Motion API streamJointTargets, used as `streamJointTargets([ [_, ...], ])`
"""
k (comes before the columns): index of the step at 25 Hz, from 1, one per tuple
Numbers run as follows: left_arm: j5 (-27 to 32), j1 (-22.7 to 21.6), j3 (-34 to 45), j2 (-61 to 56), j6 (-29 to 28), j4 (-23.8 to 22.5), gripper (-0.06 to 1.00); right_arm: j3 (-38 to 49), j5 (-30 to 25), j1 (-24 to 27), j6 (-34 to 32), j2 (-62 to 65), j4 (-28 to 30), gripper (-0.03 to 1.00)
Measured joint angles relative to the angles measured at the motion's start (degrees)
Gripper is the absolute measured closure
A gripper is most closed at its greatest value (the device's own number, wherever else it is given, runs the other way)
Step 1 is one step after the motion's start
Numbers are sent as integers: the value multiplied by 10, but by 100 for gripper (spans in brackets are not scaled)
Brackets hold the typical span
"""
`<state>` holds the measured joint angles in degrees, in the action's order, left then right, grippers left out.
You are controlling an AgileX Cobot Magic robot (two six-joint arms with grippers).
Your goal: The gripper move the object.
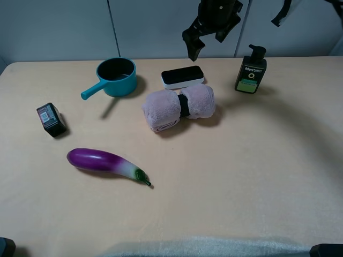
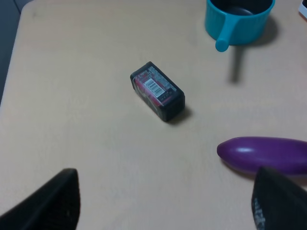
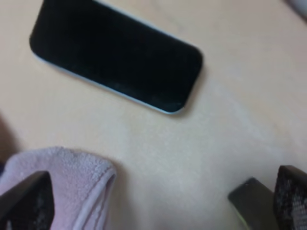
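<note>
Pale grey wall panels stand behind a beige bench [image 1: 257, 176] that carries all the items. At the far middle lies the object [image 1: 182, 77], a flat rounded block with a black top on a white base, resting flat on the bench just behind a rolled pink towel [image 1: 178, 107] bound by a black band. The right pincer [image 1: 206, 40] hangs in the air above the bench, slightly in front and to the right of the object, touching nothing; its two dark fingers [image 3: 26, 201] stand spread apart at the edges of the right wrist view with the object and the towel edge between them, so it is released. The left pincer [image 2: 165, 203] is likewise spread wide and empty, hovering over the bench with a small black labelled box [image 2: 157, 91] ahead of it and a purple eggplant [image 2: 266, 154] to one side. A teal saucepan [image 1: 114, 77] sits left of the object, and a dark pump bottle [image 1: 251, 71] stands upright to its right.
</note>
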<state>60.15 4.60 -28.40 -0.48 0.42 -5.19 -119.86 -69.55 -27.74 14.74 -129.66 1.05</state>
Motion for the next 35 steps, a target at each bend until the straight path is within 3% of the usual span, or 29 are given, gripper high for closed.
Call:
streamJointTargets([
  [7, 0, 0, 0, 0, 0, 0, 15, 2, -2, 21, -66, 70, 1, 27],
  [12, 0, 0, 0, 0, 0, 0, 15, 52, -2, 55, -91, 127, 7, 27],
  [26, 0, 0, 0, 0, 0, 0, 15, 356, 10, 209, -101, 378, 5, 27],
  [35, 0, 0, 0, 0, 0, 0, 15, 594, 99, 329, -101, 602, -26, 27],
])
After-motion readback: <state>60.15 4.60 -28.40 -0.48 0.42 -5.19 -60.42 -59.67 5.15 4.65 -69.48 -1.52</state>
